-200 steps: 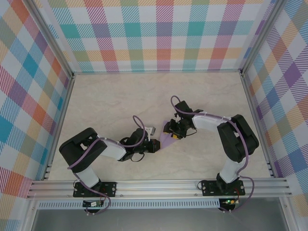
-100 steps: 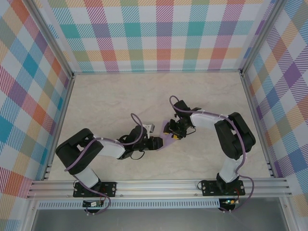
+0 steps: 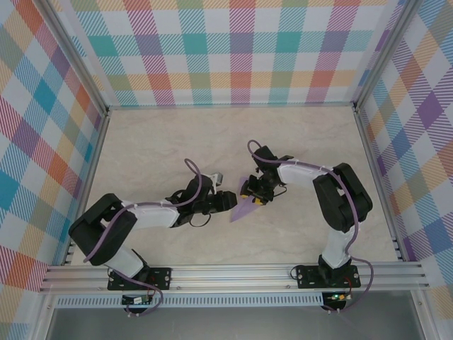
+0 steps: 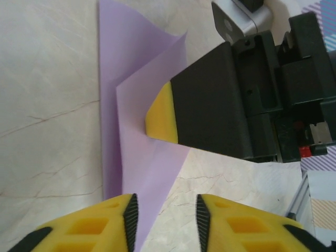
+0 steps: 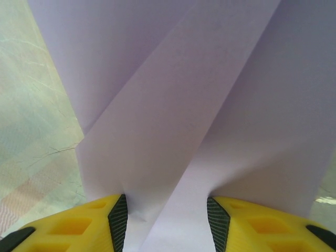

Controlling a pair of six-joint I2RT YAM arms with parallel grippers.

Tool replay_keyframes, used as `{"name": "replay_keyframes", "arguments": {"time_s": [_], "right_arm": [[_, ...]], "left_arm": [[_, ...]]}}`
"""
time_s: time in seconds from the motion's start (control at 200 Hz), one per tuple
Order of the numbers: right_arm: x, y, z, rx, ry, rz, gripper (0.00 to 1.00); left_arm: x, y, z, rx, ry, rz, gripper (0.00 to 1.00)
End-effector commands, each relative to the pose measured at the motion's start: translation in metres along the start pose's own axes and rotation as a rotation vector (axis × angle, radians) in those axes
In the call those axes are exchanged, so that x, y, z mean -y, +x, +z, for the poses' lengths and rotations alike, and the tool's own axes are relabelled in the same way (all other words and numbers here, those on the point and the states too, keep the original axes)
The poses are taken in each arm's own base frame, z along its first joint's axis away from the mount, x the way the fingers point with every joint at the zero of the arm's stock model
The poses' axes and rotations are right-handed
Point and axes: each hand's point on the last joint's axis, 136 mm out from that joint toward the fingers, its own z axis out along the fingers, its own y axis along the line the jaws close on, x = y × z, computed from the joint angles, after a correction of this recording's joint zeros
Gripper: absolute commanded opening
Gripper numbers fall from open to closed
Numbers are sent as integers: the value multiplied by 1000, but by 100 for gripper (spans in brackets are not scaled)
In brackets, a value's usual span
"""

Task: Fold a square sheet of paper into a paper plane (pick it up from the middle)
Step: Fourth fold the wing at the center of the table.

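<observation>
And here's the folded sheet of thin lavender-purple paper (image 3: 242,207), flat on the pale marble-patterned worktop (image 3: 156,149) between the two arms, narrowed to a long wedge. Its long axis runs on a slant: the wide end lies toward the right arm and the sharp tip points toward the near edge. The right claw (image 3: 252,191) sits over that wide end with jaws apart, one yellow fingertip (image 4: 160,113) pressing a flap down rather than pinching it. The left claw (image 3: 228,201) is raised at the paper's left side, jaws parted, nothing clamped, the tapering edge just ahead of its left finger. So the left claw is nearer the tip and the free long edge. My read: the next fold falls to it, working in across that axis.
</observation>
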Motion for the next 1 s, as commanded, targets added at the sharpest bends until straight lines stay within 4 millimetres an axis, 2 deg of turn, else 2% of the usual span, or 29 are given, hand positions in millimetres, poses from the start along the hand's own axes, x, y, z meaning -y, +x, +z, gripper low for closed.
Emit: {"name": "replay_keyframes", "arguments": {"time_s": [0.0, 0.215, 0.315, 0.625, 0.85, 0.995], "right_arm": [[39, 9, 24, -41, 152, 10, 48], [40, 13, 29, -77, 153, -8, 52], [42, 14, 32, -94, 169, -11, 53], [47, 13, 36, -109, 199, 3, 53], [53, 14, 37, -111, 230, 12, 53], [58, 14, 37, -108, 252, 22, 50]], "left_arm": [[12, -3, 10, -61, 64, -42, 28], [0, 4, 26, -122, 39, -73, 13], [-4, 8, 28, -136, 24, -78, 9], [-15, 17, 36, -180, -1, -95, 8], [-19, 17, 36, -176, -17, -95, 8], [-13, 15, 36, -175, 5, -91, 9]]}}
